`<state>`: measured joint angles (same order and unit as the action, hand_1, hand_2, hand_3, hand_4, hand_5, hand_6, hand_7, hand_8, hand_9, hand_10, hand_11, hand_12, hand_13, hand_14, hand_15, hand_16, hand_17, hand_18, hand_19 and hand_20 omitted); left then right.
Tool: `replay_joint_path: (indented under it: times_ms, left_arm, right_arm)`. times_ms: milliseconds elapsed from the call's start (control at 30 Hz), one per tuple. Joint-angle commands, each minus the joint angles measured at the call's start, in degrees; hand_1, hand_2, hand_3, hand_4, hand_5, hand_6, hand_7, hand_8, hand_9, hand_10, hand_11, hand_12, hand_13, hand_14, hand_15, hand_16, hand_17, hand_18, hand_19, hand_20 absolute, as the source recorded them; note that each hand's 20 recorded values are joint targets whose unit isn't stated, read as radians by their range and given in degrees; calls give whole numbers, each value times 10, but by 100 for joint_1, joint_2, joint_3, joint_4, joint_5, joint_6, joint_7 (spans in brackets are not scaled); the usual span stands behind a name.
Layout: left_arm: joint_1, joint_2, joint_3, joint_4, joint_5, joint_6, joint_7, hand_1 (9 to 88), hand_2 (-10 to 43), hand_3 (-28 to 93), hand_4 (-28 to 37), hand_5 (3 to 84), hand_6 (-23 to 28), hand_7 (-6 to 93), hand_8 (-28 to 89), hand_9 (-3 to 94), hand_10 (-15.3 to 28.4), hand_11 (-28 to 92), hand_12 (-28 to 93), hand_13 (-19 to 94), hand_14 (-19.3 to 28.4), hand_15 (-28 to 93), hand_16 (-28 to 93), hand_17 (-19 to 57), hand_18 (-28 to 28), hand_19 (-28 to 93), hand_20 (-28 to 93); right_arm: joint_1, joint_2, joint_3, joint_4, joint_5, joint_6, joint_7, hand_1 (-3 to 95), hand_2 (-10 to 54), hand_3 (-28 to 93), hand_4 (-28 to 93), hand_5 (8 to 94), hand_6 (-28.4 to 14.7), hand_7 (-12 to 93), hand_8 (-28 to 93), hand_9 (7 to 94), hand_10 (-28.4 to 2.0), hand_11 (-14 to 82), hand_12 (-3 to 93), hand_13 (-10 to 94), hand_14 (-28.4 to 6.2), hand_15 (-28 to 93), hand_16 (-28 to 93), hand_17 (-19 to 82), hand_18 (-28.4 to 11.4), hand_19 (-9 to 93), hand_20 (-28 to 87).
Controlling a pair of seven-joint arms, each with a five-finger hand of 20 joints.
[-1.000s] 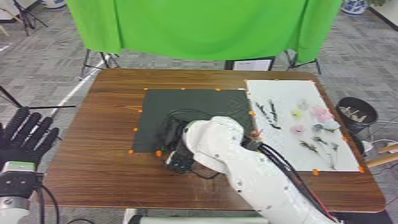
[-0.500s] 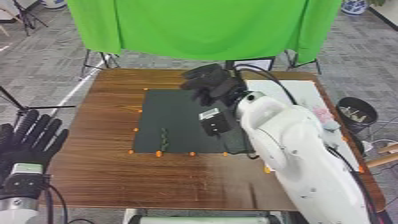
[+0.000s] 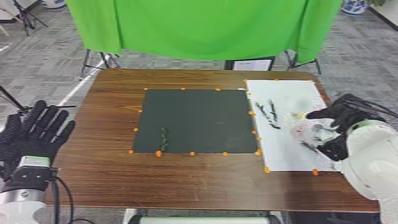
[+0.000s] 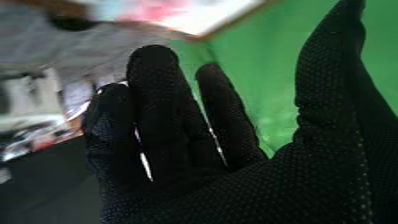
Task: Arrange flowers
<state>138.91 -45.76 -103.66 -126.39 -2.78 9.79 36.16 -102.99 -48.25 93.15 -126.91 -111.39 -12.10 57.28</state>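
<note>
In the head view, part of the blossoms [image 3: 306, 131] on the white sheet [image 3: 289, 162] is covered by the right hand [image 3: 354, 116], and their stems are hard to make out. The right arm is cut off by the picture's edge, as is the top of the green cloth [image 3: 204, 30]. The brown table [image 3: 107, 185] is laid with a dark mat [image 3: 200, 112] beside the white sheet, and both are edged with orange markers. Behind the table a black-framed panel [image 3: 251, 65] is seen on the grey tiled floor [image 3: 53, 65]. Near the mat's near left corner a green sprig [image 3: 164, 140] is laid flat, its long axis directed away from the robot, roughly along the mat's left side. Two dark stems [image 3: 274, 116] are laid lengthwise on the sheet, left of the blossoms. The left hand [image 3: 34, 132] is held released beside the table, fingers spread and straight.

In the right wrist view, the sheet and its pink blossoms are blurred, and the room's details cannot be told. The cloth is seen behind the right hand [image 4: 222, 192], which is partly open, its thumb held well apart.
</note>
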Motion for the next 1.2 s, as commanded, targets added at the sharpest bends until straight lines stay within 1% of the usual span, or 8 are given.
replay_joint_path:
  times_ms: [33,267,400,833,933,1000,1167,1200]
  left_arm:
    - [73,-44,40,-1,74,-41,-3,279,125,721,-283,438,82,123,-80,371,144,192,110,264,154,332,-63,-60,139,335,96]
    - [41,-122,143,15,124,-66,-157,280,124,722,-283,440,82,124,-82,372,144,193,109,266,154,335,-63,-60,140,338,97]
    - [99,-120,128,-9,100,-50,-132,279,125,722,-283,441,83,124,-82,372,144,193,109,267,153,335,-63,-60,140,337,97]
    - [147,-194,121,-12,28,-6,-242,280,126,721,-283,441,84,121,-82,373,146,195,109,267,154,340,-62,-60,140,340,98]
    - [171,-199,109,-24,28,-11,-254,280,127,721,-283,442,83,122,-81,373,146,194,108,267,154,340,-63,-60,140,340,98]
    - [256,-55,117,-38,-84,-23,-82,280,129,720,-283,442,84,121,-82,373,147,195,108,267,154,341,-63,-60,140,340,98]
    - [315,-84,93,-51,-96,-16,-99,279,129,720,-283,442,83,121,-82,373,147,195,108,267,154,342,-64,-60,139,340,98]
    - [293,-180,77,-53,-36,2,-181,279,129,721,-283,442,83,121,-82,373,147,194,108,266,154,342,-64,-61,139,341,98]
  right_arm:
    - [-609,-77,216,111,10,-528,324,356,-95,671,-281,540,-145,69,-83,526,-222,129,180,598,-172,719,251,360,-268,878,351]
    - [-782,-129,185,256,-219,-589,439,411,-95,578,-283,566,-129,77,-88,530,-209,120,175,616,-162,714,247,370,-266,881,351]
    - [-817,-147,193,339,-196,-552,430,446,-95,561,-283,591,-112,89,-94,558,-193,125,175,631,-156,709,249,379,-264,886,353]
    - [-908,-202,26,630,-344,308,161,513,-95,670,-282,714,-28,163,-69,701,-133,163,183,696,-116,650,271,408,-239,887,353]
    - [-951,-192,-33,674,-468,574,191,579,-95,633,-281,757,-22,176,-12,750,-109,119,262,707,-110,643,282,415,-233,886,356]
    - [-978,-178,-72,679,-559,749,182,596,-95,636,-280,783,-12,193,-1,792,-101,77,318,713,-108,644,289,419,-231,887,357]
    - [-1037,-147,-93,653,-723,1018,162,607,-95,664,-280,813,-9,228,32,842,-89,67,377,726,-105,649,310,427,-231,896,368]
    - [-1024,-135,-109,646,-751,1092,166,607,-95,665,-280,815,-8,230,35,845,-88,69,380,727,-104,650,311,428,-231,897,369]
